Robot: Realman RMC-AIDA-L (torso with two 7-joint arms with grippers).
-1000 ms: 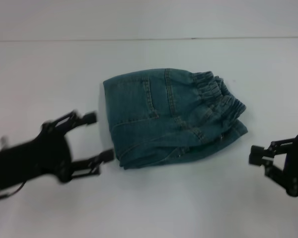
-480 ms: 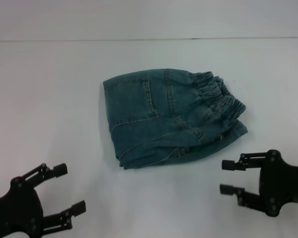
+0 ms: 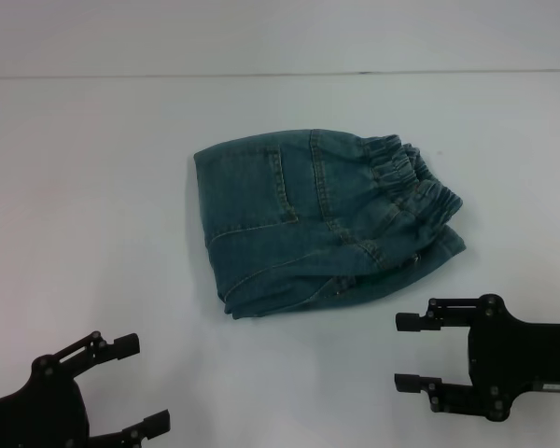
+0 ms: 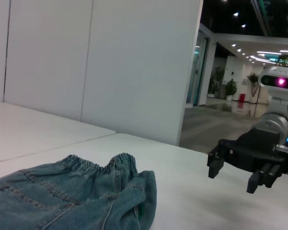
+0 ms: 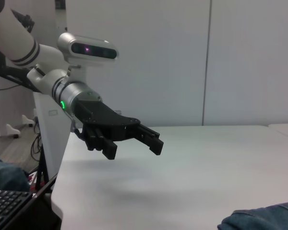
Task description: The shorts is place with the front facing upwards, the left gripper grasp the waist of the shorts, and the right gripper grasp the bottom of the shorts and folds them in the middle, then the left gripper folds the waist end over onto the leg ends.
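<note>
White and matte, the desk (image 3: 93,187) filled the head view, with a second white tabletop beyond its far edge. Folded blue denim shorts (image 3: 317,219) lay near the middle, the gathered elastic waistband (image 3: 415,182) turned toward the robot's right and resting on top of the leg ends. Both arms sat at the near edge, well apart from the cloth — the black left claw (image 3: 131,387) at the near left corner, its two fingers spread and holding nothing; the black right claw (image 3: 411,352) near right, just below the shorts, likewise spread and empty.

From the left wrist view, the denim shorts (image 4: 72,196) lay flat on the desk, the waistband (image 4: 103,163) facing the right claw (image 4: 240,167), which hung above the surface, released. White wall panels (image 4: 134,62) stood behind, and a lit hallway beyond.

From the right wrist view, the left claw (image 5: 134,139) hovered over the desk (image 5: 206,163), fingers apart, gripping nothing. Only a corner of the shorts (image 5: 264,218) showed.
</note>
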